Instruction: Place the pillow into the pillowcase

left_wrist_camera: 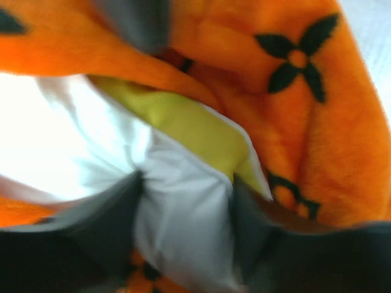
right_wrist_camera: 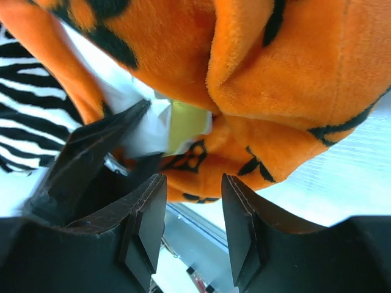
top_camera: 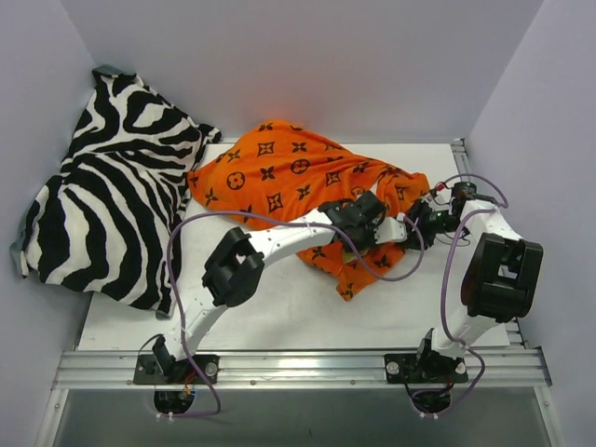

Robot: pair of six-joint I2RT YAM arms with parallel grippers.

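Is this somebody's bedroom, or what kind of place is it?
Probably a robot test booth, not a bedroom: two white robot arms bolted to a silver metal rail, a white table, plain grey walls.

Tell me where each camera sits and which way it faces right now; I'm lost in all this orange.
Top external: above and behind the bases, looking down on the table; both arms show, left gripper and right gripper meeting at the pillowcase.
Left wrist: on the left arm, looking along its fingers into the pillowcase at the pillow pinched between them.
Right wrist: on the right arm, facing the pillowcase's bunched edge; its open fingers show.
Shared: both wrist views catch the pillow's yellow panel.
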